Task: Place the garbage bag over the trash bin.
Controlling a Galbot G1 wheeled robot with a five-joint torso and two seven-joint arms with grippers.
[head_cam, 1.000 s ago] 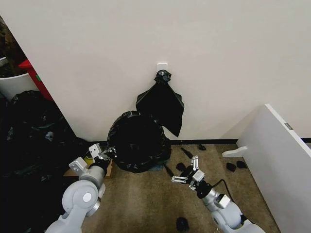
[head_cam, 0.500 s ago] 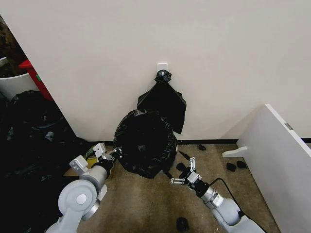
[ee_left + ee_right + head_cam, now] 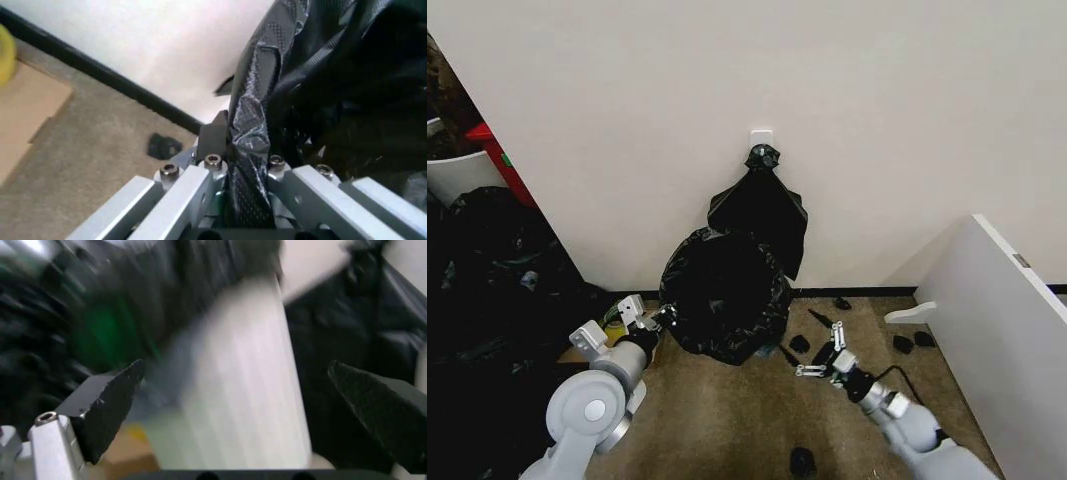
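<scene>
While the garbage bag [image 3: 725,295] hangs big and round over the trash bin by the far wall, the left pincer [image 3: 659,318] pinches its left edge tight. To the right, the right pincer [image 3: 823,356] hangs low over the carpet, wide open, holding nothing, near small black scraps [image 3: 799,343].

I see a plain off-white wall [image 3: 877,120] ahead, with a small white wall hook plate [image 3: 761,134] mounted on it and a black baseboard strip [image 3: 857,292] along its foot. The floor is worn brown carpet [image 3: 727,410] — small black scraps [image 3: 902,344] lie scattered on it. A white flat panel [image 3: 1002,330] leans at right. Lighting looks even.
</scene>
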